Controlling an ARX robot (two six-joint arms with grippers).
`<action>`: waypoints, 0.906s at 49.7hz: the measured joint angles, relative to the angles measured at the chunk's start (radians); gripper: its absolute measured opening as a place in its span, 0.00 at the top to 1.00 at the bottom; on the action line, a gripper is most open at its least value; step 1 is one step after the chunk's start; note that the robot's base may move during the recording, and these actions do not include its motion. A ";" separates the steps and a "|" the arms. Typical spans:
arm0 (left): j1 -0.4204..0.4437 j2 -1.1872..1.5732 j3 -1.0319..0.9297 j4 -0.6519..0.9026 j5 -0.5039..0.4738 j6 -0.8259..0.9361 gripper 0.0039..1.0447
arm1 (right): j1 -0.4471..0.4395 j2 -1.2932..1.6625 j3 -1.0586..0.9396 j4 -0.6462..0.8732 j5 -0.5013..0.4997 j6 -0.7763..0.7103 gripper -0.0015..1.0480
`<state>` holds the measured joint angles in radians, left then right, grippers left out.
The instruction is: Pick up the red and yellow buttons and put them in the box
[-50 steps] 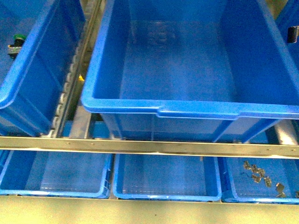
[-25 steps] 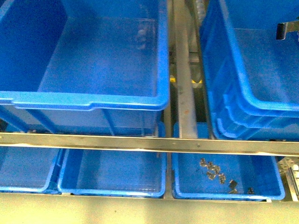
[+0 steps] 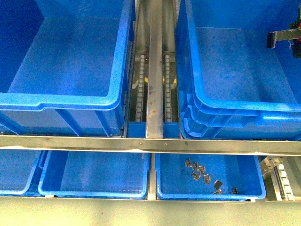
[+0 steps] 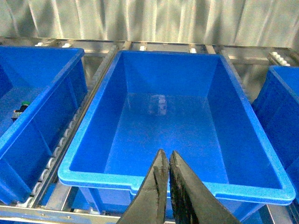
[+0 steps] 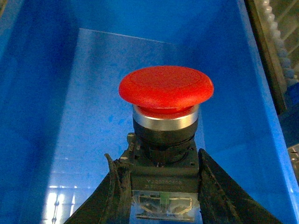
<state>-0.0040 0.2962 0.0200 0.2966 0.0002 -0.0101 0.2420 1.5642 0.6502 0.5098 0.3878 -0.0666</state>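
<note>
The black fingers (image 5: 117, 186) of the right gripper (image 5: 156, 155) were clamped on the black-and-grey switch body of a red mushroom-capped push button (image 5: 166, 88). It was held upright, cap uppermost, in the air above the smooth floor of a deep blue plastic bin (image 5: 70, 140). In the front view only a dark edge of that gripper showed, over the right-hand stacked bin (image 3: 235, 75).

The left gripper (image 4: 166, 157) had its two dark fingers pressed together with nothing between them. It hung above the near rim of the large bright-blue box (image 4: 173, 184), whose floor was bare.

Beside that box stood another blue bin (image 4: 42, 93) holding a green-capped button (image 4: 21, 106). A grey metal roller rail (image 3: 155, 70) ran between the two big bins in the front view. Below a metal crossbar (image 3: 150, 145), a shallow blue tray (image 3: 244, 188) held a scatter of small metal pieces (image 3: 202, 173).
</note>
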 joint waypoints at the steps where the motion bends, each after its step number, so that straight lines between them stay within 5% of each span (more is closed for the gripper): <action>1: 0.000 -0.008 0.000 -0.007 0.000 0.000 0.98 | 0.001 0.001 0.000 0.000 -0.002 0.000 0.71; 15: 0.000 -0.116 0.000 -0.117 0.000 0.000 0.98 | 0.021 0.014 0.003 0.000 -0.004 0.015 0.71; 22: 0.000 -0.264 0.000 -0.289 0.000 0.000 0.98 | 0.032 0.016 0.003 0.000 -0.005 0.021 0.71; 43: 0.001 -0.282 0.000 -0.297 0.000 0.001 0.98 | 0.046 0.043 0.033 -0.010 -0.019 0.027 0.71; 45: 0.001 -0.282 0.000 -0.297 0.000 0.002 0.90 | 0.048 0.058 0.047 -0.014 -0.036 0.027 0.71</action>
<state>-0.0029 0.0147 0.0204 -0.0002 0.0002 -0.0086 0.2901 1.6226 0.6971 0.4957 0.3515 -0.0391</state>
